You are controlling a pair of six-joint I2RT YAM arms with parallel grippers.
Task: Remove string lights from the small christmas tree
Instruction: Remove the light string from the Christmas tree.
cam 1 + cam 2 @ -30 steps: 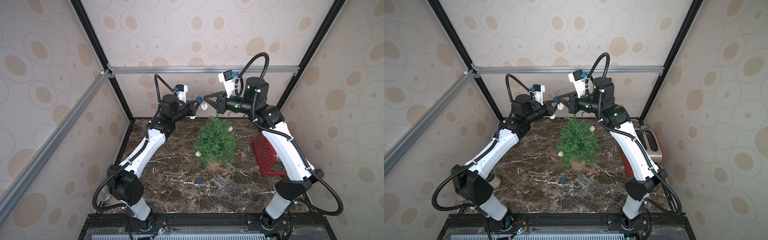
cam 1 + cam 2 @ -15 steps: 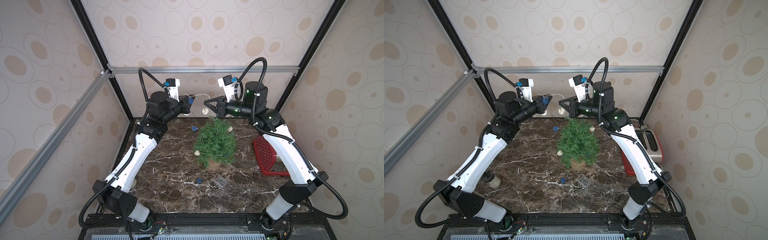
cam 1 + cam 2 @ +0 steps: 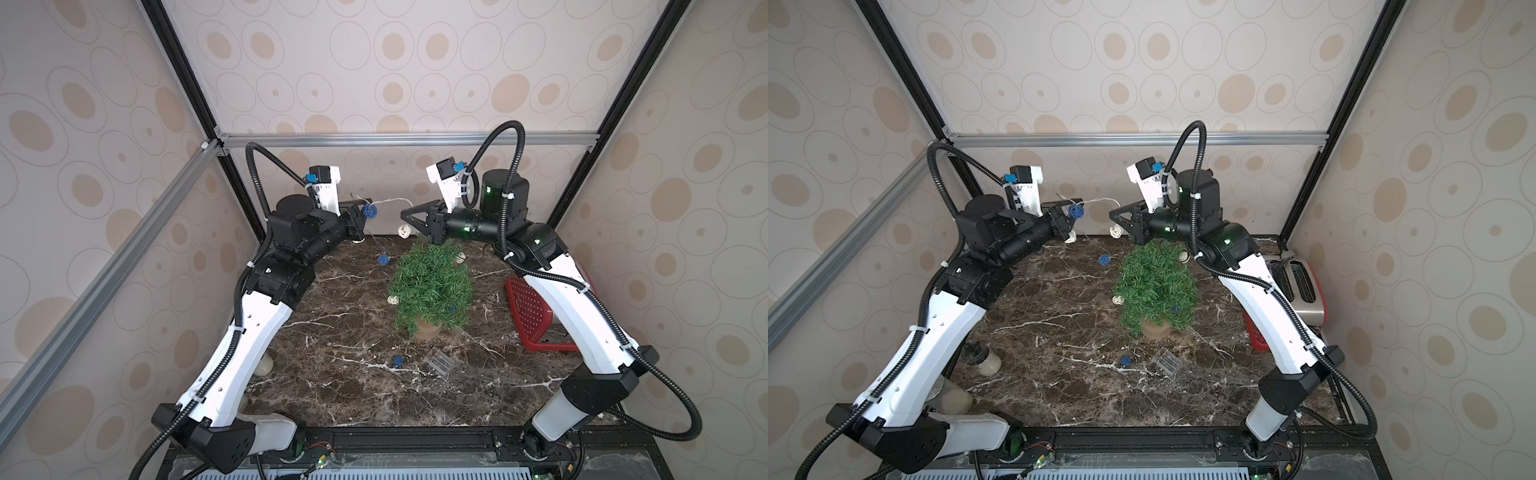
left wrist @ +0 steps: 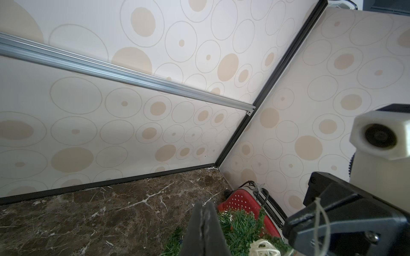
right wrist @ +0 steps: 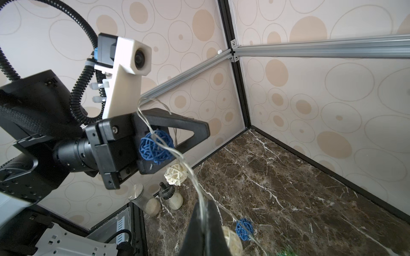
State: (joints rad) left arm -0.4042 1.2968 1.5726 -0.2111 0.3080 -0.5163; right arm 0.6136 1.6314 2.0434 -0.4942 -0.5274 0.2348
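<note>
Over table (image 3: 332, 332), left end effector (image 5: 205, 130) farther from right end effector (image 3: 404, 214)

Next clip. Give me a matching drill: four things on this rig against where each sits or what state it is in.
Things:
1. small christmas tree
2. battery box
3. red basket
4. right tool

Places or states:
A. lying flat on the table, toward its front
B. shut on the string lights
C. standing in a tan pot
D. at the right edge, next to the toaster

Pairs: 1-C, 2-A, 3-D, 4-B
</note>
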